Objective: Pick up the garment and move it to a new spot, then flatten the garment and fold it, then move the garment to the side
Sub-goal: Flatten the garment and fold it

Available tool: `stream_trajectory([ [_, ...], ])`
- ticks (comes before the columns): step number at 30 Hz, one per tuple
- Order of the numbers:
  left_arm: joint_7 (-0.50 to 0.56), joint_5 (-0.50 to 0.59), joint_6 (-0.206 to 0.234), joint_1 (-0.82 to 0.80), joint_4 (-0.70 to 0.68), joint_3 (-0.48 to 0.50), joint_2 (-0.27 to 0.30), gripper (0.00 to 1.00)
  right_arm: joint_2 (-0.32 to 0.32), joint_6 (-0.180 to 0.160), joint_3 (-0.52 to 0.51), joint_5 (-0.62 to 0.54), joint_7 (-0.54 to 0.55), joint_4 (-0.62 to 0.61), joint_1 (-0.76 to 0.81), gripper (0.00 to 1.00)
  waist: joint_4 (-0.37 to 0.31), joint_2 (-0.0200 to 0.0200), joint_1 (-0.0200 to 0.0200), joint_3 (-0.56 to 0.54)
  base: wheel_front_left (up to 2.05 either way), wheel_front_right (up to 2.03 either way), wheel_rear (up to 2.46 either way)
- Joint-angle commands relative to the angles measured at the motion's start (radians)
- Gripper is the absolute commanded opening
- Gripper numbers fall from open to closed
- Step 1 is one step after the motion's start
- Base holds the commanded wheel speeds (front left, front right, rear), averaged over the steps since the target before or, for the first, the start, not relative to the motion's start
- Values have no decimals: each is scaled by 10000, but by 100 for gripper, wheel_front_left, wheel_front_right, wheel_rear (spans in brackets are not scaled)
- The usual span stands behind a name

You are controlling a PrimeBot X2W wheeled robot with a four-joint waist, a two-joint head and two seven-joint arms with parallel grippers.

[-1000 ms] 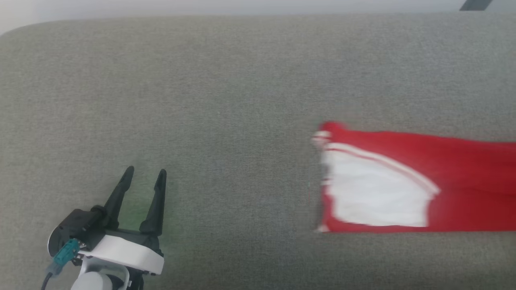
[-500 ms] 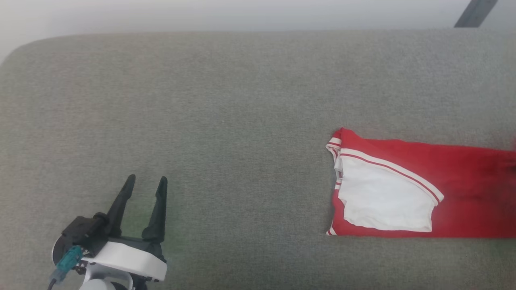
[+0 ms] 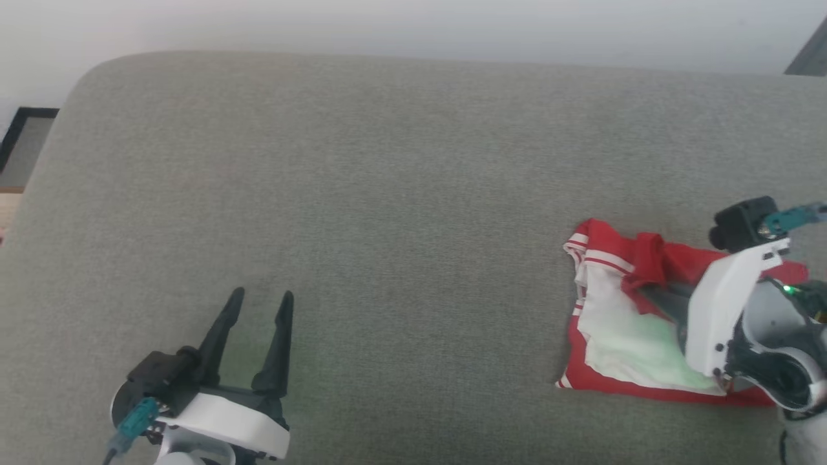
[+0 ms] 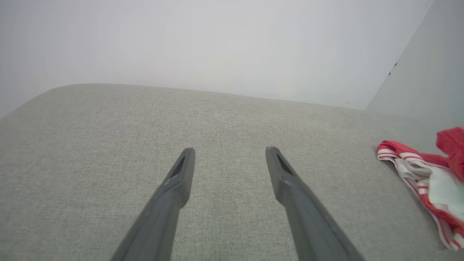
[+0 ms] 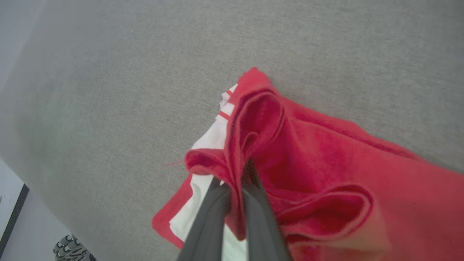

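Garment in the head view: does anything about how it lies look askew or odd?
Yes. The garment is rumpled, not flat: a red fold is pinched up in the shut right tool, and the white sleeve panel beneath is creased. The rest lies on the grey cushion. The open left tool is apart from it.

My left gripper (image 3: 263, 294) is parked well to the left of the garment (image 3: 610, 336). Its fingers are spread wide and point away from me with nothing between them, and the white left wrist (image 3: 223, 423) sits low behind them. My right gripper (image 5: 235, 179) is on the garment itself, fingers pinched tight on a bunched red fold. The right wrist (image 3: 723, 310) hangs tilted over the garment's right end, with the fingers aimed leftward.
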Motion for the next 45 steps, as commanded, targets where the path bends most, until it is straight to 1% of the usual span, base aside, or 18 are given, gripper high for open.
stream_trajectory([
  [1,-47,0,-17,-39,14,-64,-32,100,81,3,126,-6,-5,20,-125,0,129,0,0,15,0,0,0],
  [8,-47,0,-17,-345,136,-321,-72,100,233,3,749,-23,-352,729,-519,0,376,0,0,62,0,0,0],
  [11,-47,-36,-17,-342,234,-376,-48,100,182,3,1014,-34,-606,1059,-665,0,375,0,0,27,0,0,0],
  [12,-47,-53,-17,-344,276,-369,-34,100,155,3,1161,-49,-738,1089,-706,23,350,0,0,3,0,0,0],
  [13,-47,-75,-17,-340,294,-349,-17,100,134,3,1291,24,-913,1121,-721,73,317,0,0,-21,0,0,0],
  [14,-47,-92,-17,-322,324,-322,-6,100,127,3,1315,110,-1061,1222,-702,100,268,0,0,-65,0,0,0],
  [17,-47,-126,-17,-206,426,-320,74,100,-132,3,1649,378,-1701,1218,-809,100,41,0,0,-273,0,0,0],
  [21,-47,-219,-17,-101,502,-298,169,100,-519,3,1802,665,-2617,1206,-845,100,-256,0,0,-524,0,0,0],
  [24,-47,-343,-17,-65,556,-282,256,100,-703,3,1860,805,-3584,1425,-848,100,-534,0,0,-698,0,0,0],
  [28,-47,-498,-17,33,685,-321,334,100,-877,3,2071,941,-5093,2018,-891,100,-876,0,0,-899,0,0,0],
  [33,-47,-746,-17,116,978,-331,431,100,-923,3,2295,898,-7193,3149,-1030,100,-1273,0,0,-1175,0,0,0],
  [34,-47,-746,-17,116,978,-331,431,100,-923,3,2295,898,-7193,3149,-1030,100,-1273,0,0,-1175,0,0,0],
  [35,-47,-827,-17,148,1075,-270,466,100,-891,3,2373,758,-8033,3636,-1058,100,-1408,0,0,-1290,0,0,0],
  [36,-47,-827,-17,148,1075,-270,466,100,-891,3,2373,758,-8033,3636,-1058,100,-1408,0,0,-1290,0,0,0],
  [39,-47,-946,-17,265,1194,-172,487,100,-775,3,2471,530,-9186,4287,-1021,100,-1587,0,0,-1489,0,0,0],
  [41,-47,-939,-17,402,1221,-81,496,100,-729,3,2541,312,-9769,4608,-918,100,-1669,0,0,-1630,0,0,0],
  [45,-47,-823,-17,665,1050,134,462,100,-626,3,2479,-113,-10280,4830,-568,100,-1753,0,0,-1861,0,0,0],
])
